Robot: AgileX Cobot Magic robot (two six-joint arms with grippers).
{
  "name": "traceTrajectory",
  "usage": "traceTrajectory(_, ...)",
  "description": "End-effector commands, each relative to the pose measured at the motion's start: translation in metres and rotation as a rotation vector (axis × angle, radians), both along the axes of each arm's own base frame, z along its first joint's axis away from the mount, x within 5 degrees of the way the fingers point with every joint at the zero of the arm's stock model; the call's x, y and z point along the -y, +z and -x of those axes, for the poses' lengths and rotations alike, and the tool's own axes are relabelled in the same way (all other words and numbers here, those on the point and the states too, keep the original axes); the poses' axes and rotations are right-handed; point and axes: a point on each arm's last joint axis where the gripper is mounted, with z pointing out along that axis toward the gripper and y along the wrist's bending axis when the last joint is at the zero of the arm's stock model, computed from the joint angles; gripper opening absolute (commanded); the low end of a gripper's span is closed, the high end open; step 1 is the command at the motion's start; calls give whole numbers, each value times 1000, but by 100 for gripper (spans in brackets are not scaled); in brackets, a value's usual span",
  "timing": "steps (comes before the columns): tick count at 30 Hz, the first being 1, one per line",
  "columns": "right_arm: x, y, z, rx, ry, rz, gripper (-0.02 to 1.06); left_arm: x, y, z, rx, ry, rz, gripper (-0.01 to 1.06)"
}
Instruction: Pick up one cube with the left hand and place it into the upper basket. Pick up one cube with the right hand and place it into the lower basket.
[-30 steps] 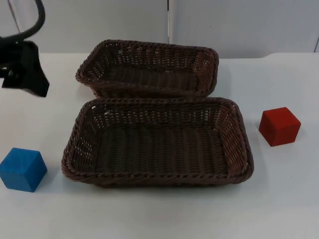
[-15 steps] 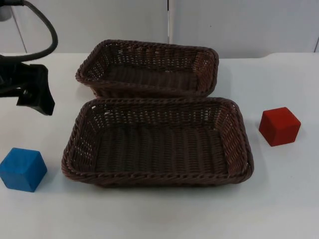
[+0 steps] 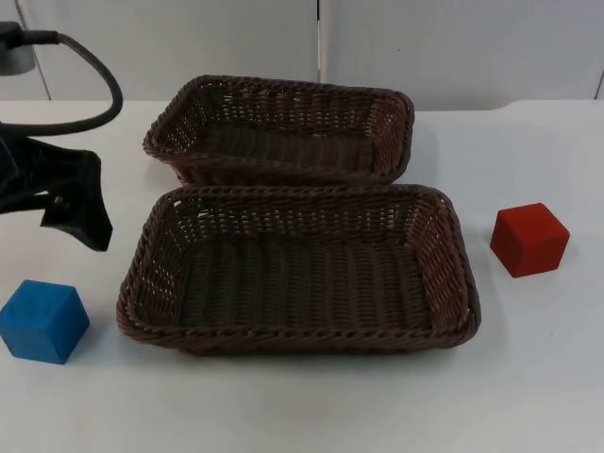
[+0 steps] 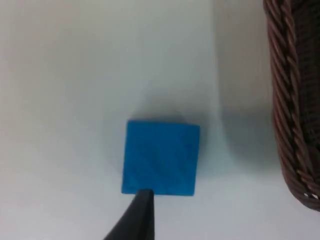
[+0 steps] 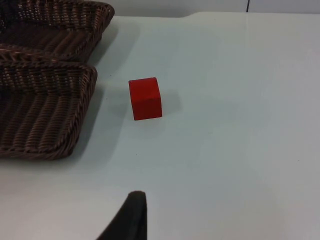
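A blue cube (image 3: 42,321) rests on the white table left of the lower basket (image 3: 453,274); it is also seen close up from the left wrist as the blue cube (image 4: 161,157). My left gripper (image 3: 80,212) hovers above the table just behind that cube, apart from it. On the other side, a red cube (image 3: 529,239) sits right of the lower basket, and the right wrist view has the red cube (image 5: 145,98) well ahead of my right gripper (image 5: 131,217). The upper basket (image 3: 165,123) stands behind the lower one. Both baskets hold nothing.
The two brown wicker baskets nearly touch along their long sides. The lower basket's rim (image 4: 295,100) runs close beside the blue cube. A grey partition wall (image 3: 453,47) ends the table at the back.
My left gripper has come forward and slightly right, closing in on the blue cube. Cubes and baskets have not moved.
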Motion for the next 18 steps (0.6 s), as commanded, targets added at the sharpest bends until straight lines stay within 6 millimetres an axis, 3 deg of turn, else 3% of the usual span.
traceTrajectory(1,0,0,0,4,-2,7,105,11,3,4,0,-3,26,98)
traceTrajectory(7,0,0,0,4,-2,7,105,16,-6,2,12,14,34,98)
traceTrajectory(11,0,0,0,4,-2,7,105,14,-20,-2,12,46,14,98)
traceTrajectory(18,0,0,0,4,-2,7,105,7,-27,-7,29,96,-56,98)
